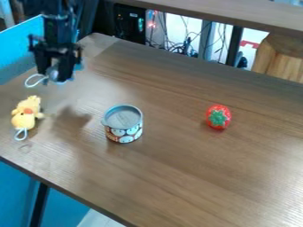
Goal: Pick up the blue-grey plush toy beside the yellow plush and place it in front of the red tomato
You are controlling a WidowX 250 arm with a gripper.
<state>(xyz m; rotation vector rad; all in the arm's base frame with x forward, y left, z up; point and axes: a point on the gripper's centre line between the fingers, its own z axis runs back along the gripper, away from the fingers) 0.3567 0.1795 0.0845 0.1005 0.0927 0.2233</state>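
Observation:
The gripper (57,71) hangs over the upper left part of the table, shut on a small grey-blue toy (54,74) with a white loop (35,80) sticking out to the left. The toy is held above the surface, partly hidden by the fingers. Below it, near the left edge, lies a yellow plush duck (25,116) with its own white loop. Toward the middle stands a round tin (123,124) with a grey top and printed faces around its side. A red strawberry toy (218,117) with a green leaf cap lies farther right.
The brown wooden table (177,168) has its front edge running from the left down to the bottom. Behind its far edge are cables (177,46) and dark equipment, with a wooden shelf (237,20) above. Blue panels border the left side.

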